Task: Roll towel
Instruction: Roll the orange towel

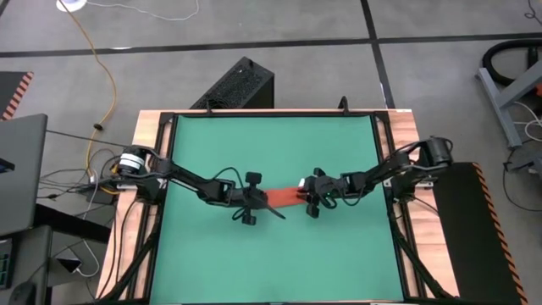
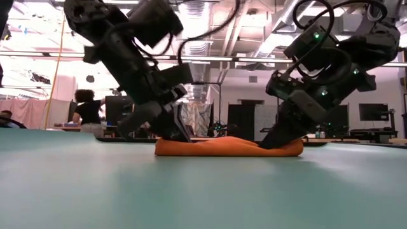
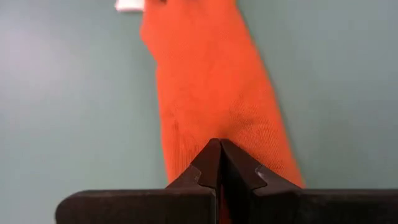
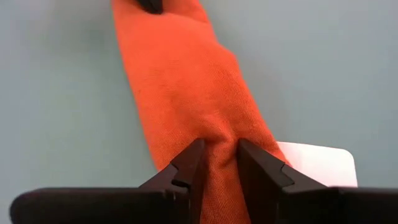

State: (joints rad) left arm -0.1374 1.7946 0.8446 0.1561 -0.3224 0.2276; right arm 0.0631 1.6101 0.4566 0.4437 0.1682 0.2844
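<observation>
The orange-red towel (image 1: 284,198) lies on the green mat as a long narrow band, several layers thick, between my two grippers. It lies flat on the table in the low view (image 2: 229,147). Its white tag (image 4: 323,165) sticks out at the end by my right gripper and shows far off in the left wrist view (image 3: 129,5). My left gripper (image 1: 259,202) is shut at the towel's left end. My right gripper (image 1: 306,200) is shut on the towel's right end. My left gripper has its shut fingertips (image 3: 211,158) on the towel's left end (image 3: 199,134), slanting down from the table's left and along the band. The fingers hide any cloth caught between them. The end lies on the table. My right gripper pinches a raised ridge of cloth (image 4: 217,146) at the towel's right end, beside the tag, between its two fingers. The fingers slant down from the table's right and lie along the band. The towel stays on the table (image 2: 286,147).
The green mat (image 1: 271,263) has free room on the near and far sides of the towel. A dark frame (image 1: 377,127) borders it. A black box (image 1: 237,85) stands beyond the far edge. A person (image 2: 88,108) shows far off in the room.
</observation>
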